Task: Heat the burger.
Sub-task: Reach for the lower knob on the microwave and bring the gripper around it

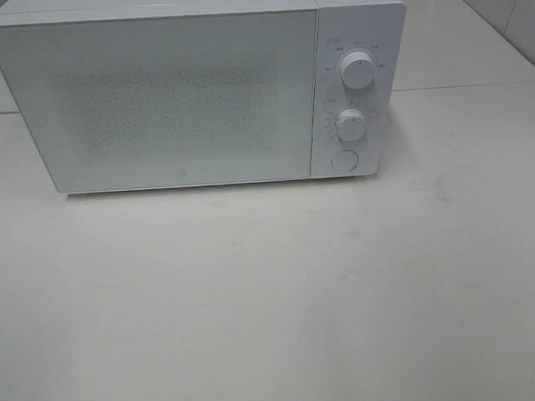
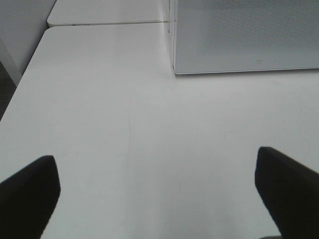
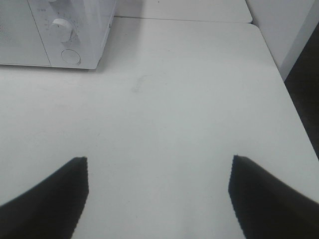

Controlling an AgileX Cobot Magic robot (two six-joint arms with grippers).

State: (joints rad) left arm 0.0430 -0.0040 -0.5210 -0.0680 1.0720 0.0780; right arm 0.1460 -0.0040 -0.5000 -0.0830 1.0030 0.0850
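The burger is out of view in every frame. A white microwave (image 1: 156,99) stands at the back of the white table (image 1: 272,298) with its frosted door shut. In the left wrist view my left gripper (image 2: 154,157) is open over bare tabletop, short of the microwave's lower door corner (image 2: 244,35). My right gripper (image 3: 159,158) is also open, with nothing between its black fingers (image 3: 50,199), and the microwave's control panel (image 3: 70,35) lies ahead of it. Neither arm shows in the exterior high view.
The microwave's panel carries two round knobs (image 1: 358,72) (image 1: 350,124) and a round button (image 1: 343,160) below them. A seam (image 1: 476,87) joins a second table behind. The table's right edge (image 3: 291,104) drops to a dark floor.
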